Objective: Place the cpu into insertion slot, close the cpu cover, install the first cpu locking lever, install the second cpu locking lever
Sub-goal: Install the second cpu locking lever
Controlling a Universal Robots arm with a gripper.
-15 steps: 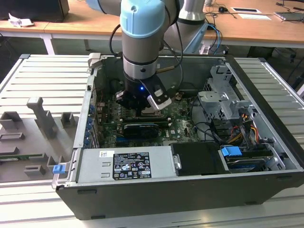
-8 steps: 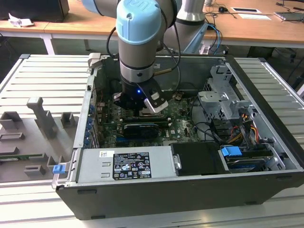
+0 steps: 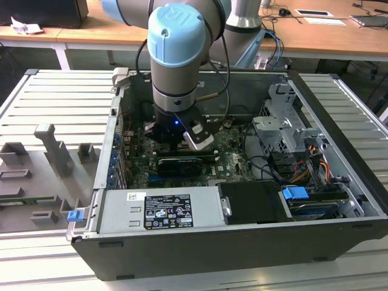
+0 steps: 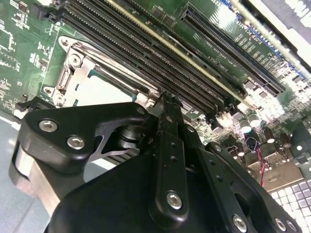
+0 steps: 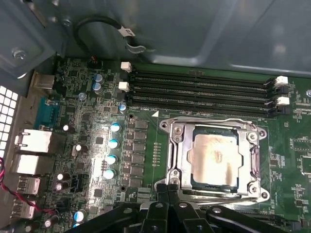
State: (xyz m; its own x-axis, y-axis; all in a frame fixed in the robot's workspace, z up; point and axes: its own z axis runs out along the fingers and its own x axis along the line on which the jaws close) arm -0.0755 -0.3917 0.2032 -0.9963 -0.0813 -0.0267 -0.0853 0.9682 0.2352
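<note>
The cpu (image 5: 215, 158) sits in the slot (image 5: 214, 187) under the closed cover (image 5: 178, 155), a light, fragile chip best held by its edges, while the gripper (image 5: 167, 187) hangs by the socket's edge, fingers (image 5: 158, 213) clenched together, empty.

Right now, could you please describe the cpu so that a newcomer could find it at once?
Inside the open computer case, find the green motherboard and its long black memory slots. Beside them sits a square metal cover; the cpu is the flat pale silvery-beige square showing through its window, unlike the dark chips around it.
</note>
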